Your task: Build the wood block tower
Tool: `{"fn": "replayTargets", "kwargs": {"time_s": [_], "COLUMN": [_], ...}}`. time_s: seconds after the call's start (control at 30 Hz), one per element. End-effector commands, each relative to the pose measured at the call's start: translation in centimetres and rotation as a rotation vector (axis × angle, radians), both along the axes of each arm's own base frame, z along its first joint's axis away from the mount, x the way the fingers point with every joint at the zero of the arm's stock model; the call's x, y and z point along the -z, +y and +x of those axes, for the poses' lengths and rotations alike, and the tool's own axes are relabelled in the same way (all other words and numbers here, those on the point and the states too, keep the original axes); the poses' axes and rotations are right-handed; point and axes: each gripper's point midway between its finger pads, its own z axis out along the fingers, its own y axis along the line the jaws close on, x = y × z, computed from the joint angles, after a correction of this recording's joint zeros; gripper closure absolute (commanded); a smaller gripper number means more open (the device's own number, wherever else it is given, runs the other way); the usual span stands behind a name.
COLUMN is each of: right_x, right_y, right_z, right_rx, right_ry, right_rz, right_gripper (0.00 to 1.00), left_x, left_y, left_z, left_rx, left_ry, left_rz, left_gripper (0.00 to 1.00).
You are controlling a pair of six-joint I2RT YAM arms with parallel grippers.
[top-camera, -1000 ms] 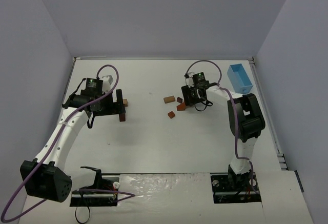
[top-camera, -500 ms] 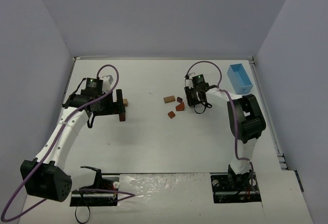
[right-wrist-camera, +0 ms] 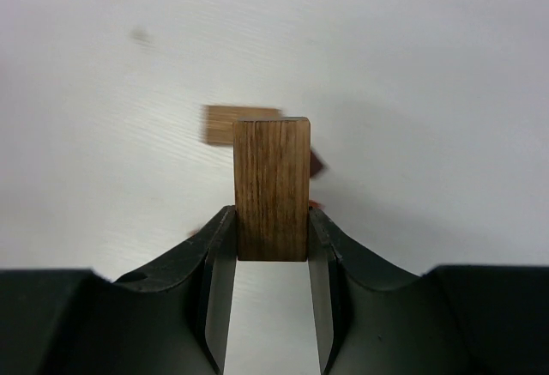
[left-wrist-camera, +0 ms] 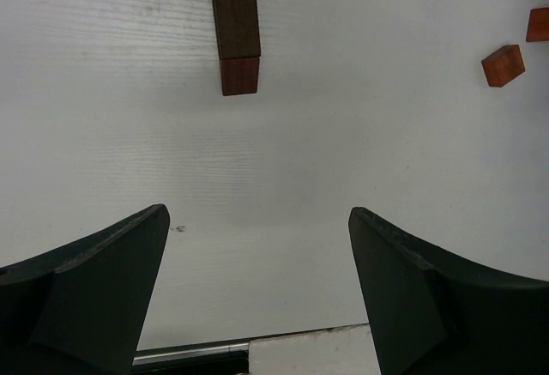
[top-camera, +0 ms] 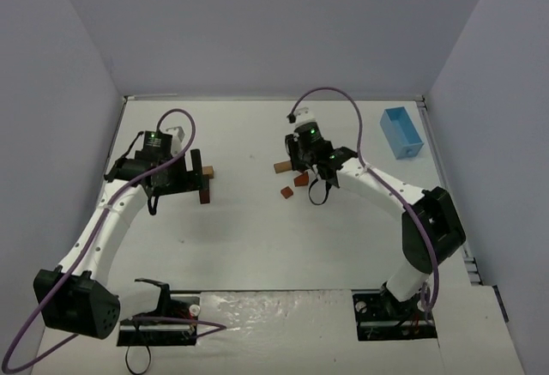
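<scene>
pincer on right clamps block, well inside table.

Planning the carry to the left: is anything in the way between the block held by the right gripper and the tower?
Nothing visible. The right gripper holds the brown block above the loose blocks, and the table between them and the wood block tower is bare. The open left gripper sits on the tower's far side.
</scene>
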Motion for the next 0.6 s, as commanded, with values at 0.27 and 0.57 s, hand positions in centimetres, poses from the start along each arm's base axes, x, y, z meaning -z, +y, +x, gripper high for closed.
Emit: {"fn": "replayTargets", "kwargs": {"time_s": [0.27, 0.57], "right_x": [5.9, 9.4], "right_y": [15.6, 16.2], "right_z": [-4.6, -5.4], "right_rx": [0.041, 0.089], "right_ry": [0.054, 0.092], "right_rz": [0.097, 0.08], "right_gripper": [1.0, 0.58], "left_x": [-3.6, -2.9], "left_y": [3.1, 3.0], "left_z": [-0.8, -1.6], "left_rx": [-0.23, -0.259], "left_ry": [-0.108, -0.081], "left_rz": [0.031, 0.012], "left_gripper": [0.17, 0.17]}}
